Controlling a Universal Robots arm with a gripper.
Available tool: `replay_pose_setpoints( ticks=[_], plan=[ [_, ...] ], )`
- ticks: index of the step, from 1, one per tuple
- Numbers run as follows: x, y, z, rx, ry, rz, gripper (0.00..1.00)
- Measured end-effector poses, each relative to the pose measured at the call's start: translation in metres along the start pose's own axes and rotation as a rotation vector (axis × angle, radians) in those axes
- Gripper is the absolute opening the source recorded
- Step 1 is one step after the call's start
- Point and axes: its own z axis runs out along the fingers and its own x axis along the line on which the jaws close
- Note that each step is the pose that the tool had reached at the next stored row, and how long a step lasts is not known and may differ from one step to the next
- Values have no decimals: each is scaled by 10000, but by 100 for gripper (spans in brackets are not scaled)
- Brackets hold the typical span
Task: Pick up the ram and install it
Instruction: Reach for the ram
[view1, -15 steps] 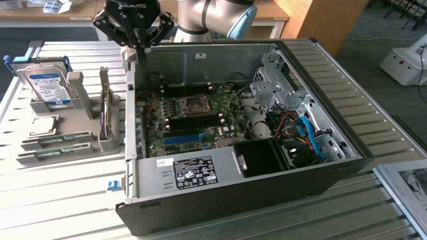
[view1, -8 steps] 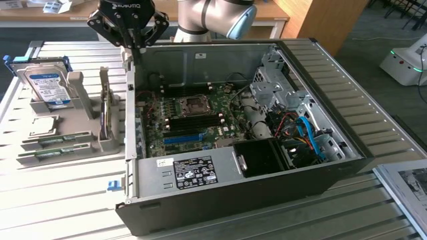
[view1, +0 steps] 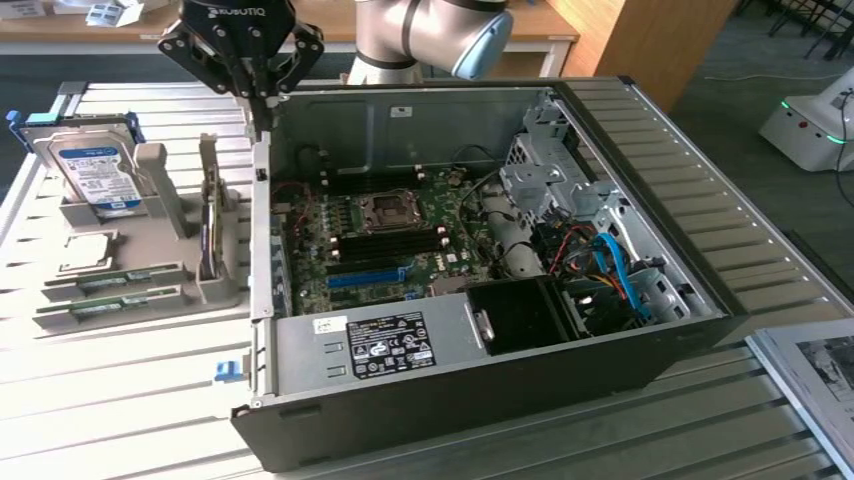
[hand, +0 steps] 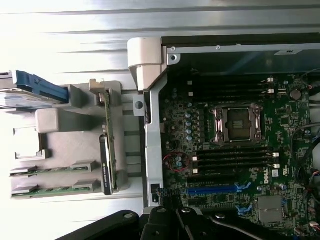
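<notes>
Exterior view: hand (view1: 263, 97) above white slatted table (view1: 120, 400), wooden desk (view1: 545, 22) behind.

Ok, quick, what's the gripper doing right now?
Gripper: closed, holding nothing; the thin green ram sticks stand in the grey plastic holder.

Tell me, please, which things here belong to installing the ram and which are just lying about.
For the job:
- ram sticks, standing on edge
- gripper, shut
- memory slots
- open computer case

Lying about:
- hard drive
- square processor chip
- upright card
- blue clip
</notes>
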Motion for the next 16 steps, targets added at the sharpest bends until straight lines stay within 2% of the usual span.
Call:
replay_pose_setpoints(
  ticks=[16],
  plan=[
    [228, -17, -1, 0, 0, 0, 10]
  ],
)
